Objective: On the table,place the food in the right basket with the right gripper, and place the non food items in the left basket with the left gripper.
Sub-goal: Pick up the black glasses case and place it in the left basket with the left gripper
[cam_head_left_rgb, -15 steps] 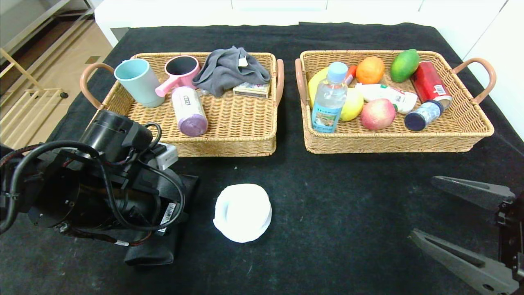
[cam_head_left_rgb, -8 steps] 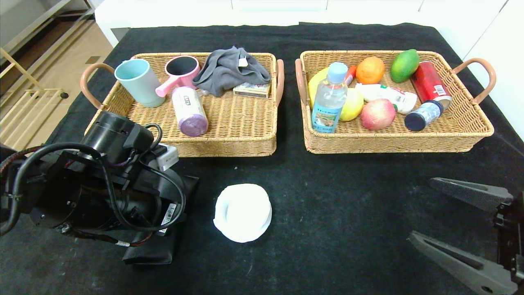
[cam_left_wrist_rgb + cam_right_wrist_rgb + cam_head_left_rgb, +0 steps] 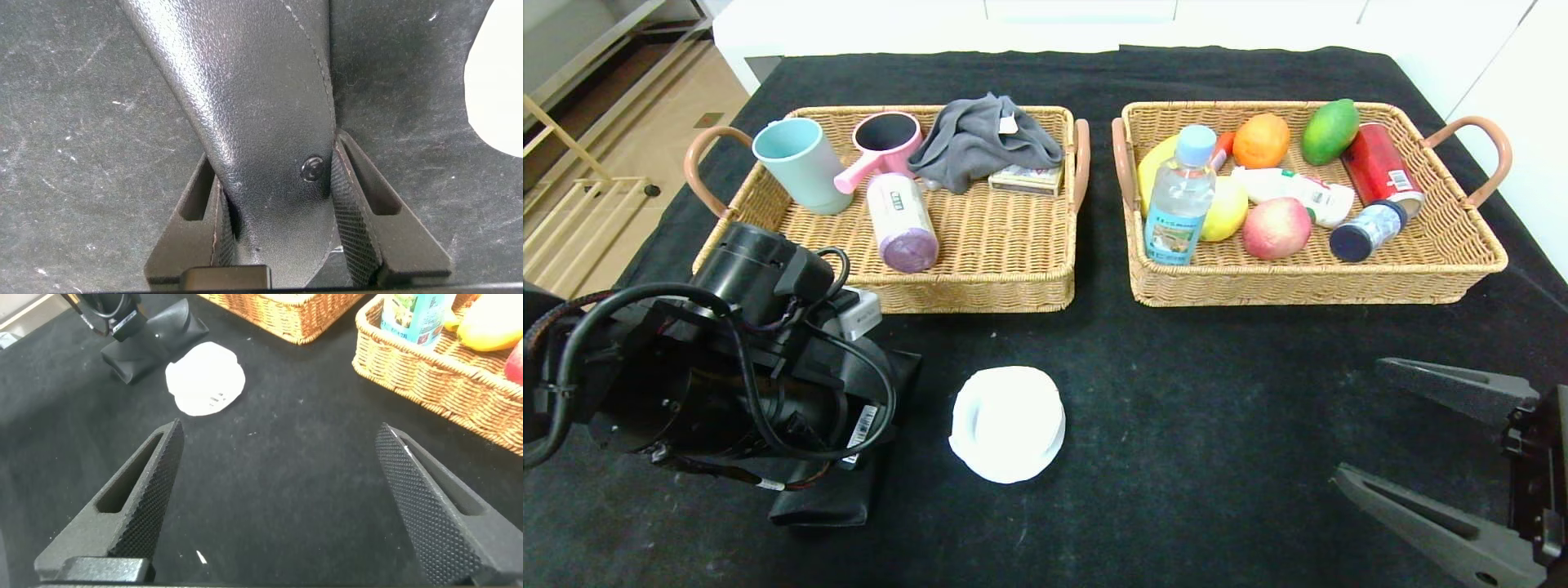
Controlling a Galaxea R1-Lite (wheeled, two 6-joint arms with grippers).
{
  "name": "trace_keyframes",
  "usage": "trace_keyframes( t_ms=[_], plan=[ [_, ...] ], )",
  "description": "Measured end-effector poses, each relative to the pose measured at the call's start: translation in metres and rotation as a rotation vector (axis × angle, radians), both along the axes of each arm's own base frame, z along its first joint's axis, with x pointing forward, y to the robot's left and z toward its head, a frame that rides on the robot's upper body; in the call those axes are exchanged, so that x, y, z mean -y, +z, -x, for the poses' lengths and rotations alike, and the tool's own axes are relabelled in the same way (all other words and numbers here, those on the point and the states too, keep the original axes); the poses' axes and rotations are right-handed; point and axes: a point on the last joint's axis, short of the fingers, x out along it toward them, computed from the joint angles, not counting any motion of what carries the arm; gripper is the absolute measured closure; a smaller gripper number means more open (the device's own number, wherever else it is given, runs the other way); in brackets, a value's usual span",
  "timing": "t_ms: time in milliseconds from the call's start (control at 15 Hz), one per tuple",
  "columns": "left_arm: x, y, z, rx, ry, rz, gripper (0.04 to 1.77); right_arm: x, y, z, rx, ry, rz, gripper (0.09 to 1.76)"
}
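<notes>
Black glasses case (image 3: pixel 270 122) lies on the table (image 3: pixel 1176 392) in front of the left basket (image 3: pixel 980 245), clamped between the left gripper's (image 3: pixel 278 212) two fingers. White dish (image 3: pixel 1007 423) sits just beside it. Right gripper (image 3: pixel 278 498) hovers wide open, holding nothing, near the right basket (image 3: pixel 1307 278), where the food already rests.

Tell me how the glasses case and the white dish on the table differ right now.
The glasses case is black and elongated; the white dish is round and pale. The case sits between the fingers of the left gripper, which are closed against its sides; the dish lies untouched beside it. The right gripper hangs open, away from both. Both rest on the table, outside the baskets.
</notes>
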Motion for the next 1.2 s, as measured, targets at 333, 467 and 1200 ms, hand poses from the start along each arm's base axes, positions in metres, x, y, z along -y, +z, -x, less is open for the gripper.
trace_keyframes(
  t_ms=[333, 467, 1200],
  plan=[
    [-0.002, 0.014, 0.003, 0.033, -0.040, 0.055, 1.06, 0.000, 0.000, 0.000, 0.000, 0.002, 0.000, 0.14],
    [-0.004, 0.027, 0.006, 0.078, -0.040, 0.074, 1.06, -0.001, -0.001, 0.001, -0.001, 0.006, 0.001, 0.14],
    [-0.012, 0.112, -0.007, 0.499, 0.020, 0.216, 1.08, -0.002, -0.001, 0.002, 0.001, 0.013, 0.000, 0.14]
  ],
)
